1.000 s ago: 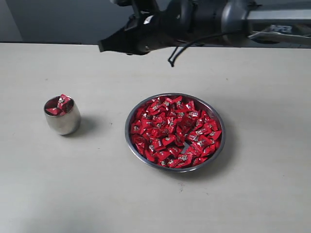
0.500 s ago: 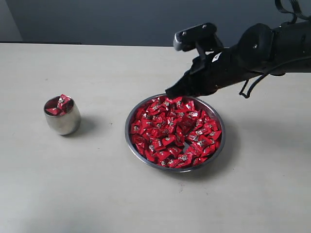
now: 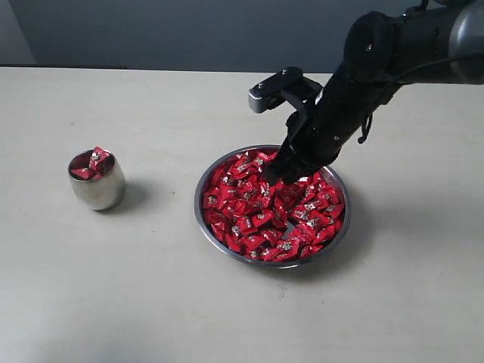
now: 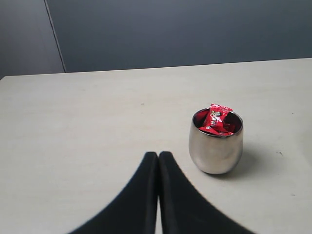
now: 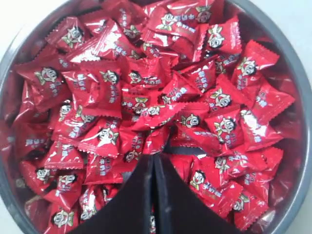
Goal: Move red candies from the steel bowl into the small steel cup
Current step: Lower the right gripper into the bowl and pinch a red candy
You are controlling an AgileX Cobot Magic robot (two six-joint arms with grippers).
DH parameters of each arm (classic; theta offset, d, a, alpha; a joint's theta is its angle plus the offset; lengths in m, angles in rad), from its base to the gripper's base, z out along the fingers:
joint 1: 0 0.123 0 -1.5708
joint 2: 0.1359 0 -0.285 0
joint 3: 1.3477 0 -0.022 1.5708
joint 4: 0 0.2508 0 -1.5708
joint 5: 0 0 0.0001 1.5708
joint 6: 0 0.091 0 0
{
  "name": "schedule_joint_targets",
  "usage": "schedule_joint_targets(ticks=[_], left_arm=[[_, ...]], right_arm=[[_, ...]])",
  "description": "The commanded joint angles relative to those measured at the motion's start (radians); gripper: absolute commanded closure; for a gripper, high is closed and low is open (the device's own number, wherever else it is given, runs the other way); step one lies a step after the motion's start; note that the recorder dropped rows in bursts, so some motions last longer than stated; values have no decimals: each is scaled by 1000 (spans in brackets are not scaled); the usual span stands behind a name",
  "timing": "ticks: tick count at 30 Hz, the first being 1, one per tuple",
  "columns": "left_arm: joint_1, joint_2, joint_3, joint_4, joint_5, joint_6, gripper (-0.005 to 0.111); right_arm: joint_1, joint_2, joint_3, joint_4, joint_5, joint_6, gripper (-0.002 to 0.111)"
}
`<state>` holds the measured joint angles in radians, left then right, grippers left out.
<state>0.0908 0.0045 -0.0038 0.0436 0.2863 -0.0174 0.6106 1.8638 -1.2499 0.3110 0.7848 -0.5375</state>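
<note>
The steel bowl [image 3: 338, 231] sits right of centre, heaped with red candies [image 3: 261, 208]. My right gripper [image 3: 275, 172] hangs just above the far part of the heap, shut with nothing between its fingers. In the right wrist view its closed tips [image 5: 154, 157] point down at the red candies [image 5: 122, 97] filling the steel bowl [image 5: 300, 83]. The small steel cup [image 3: 96, 189] stands at the left with a few red candies [image 3: 94, 162] in it. In the left wrist view the cup [image 4: 215, 146] stands beyond my left gripper [image 4: 158, 155], which is shut and empty.
The pale table [image 3: 136, 287] lies bare between cup and bowl. A dark wall [image 3: 151, 30] runs behind the table's far edge. My right arm [image 3: 393, 60] reaches in from the upper right over the bowl's far rim.
My right arm has swung from over the far table, near the cup's side, to the right and down, bringing its shut gripper over the bowl's candies. Cup and bowl have not moved.
</note>
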Motion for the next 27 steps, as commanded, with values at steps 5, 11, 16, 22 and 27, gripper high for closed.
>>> schedule_joint_targets(ticks=[5, 11, 16, 22, 27], left_arm=[[-7, -4, 4, 1, -2, -3, 106], [-7, -4, 4, 1, -2, -3, 106], [-7, -4, 4, 1, -2, -3, 106], [-7, -4, 4, 1, -2, -3, 106], [-7, -4, 4, 1, -2, -3, 106]], right_arm=[[-4, 86, -101, -114, 90, 125, 109], [-4, 86, -107, -248, 56, 83, 109], [-4, 86, -107, -209, 53, -153, 109], [-3, 86, -109, -55, 94, -676, 109], [-5, 96, -142, -151, 79, -721, 109]])
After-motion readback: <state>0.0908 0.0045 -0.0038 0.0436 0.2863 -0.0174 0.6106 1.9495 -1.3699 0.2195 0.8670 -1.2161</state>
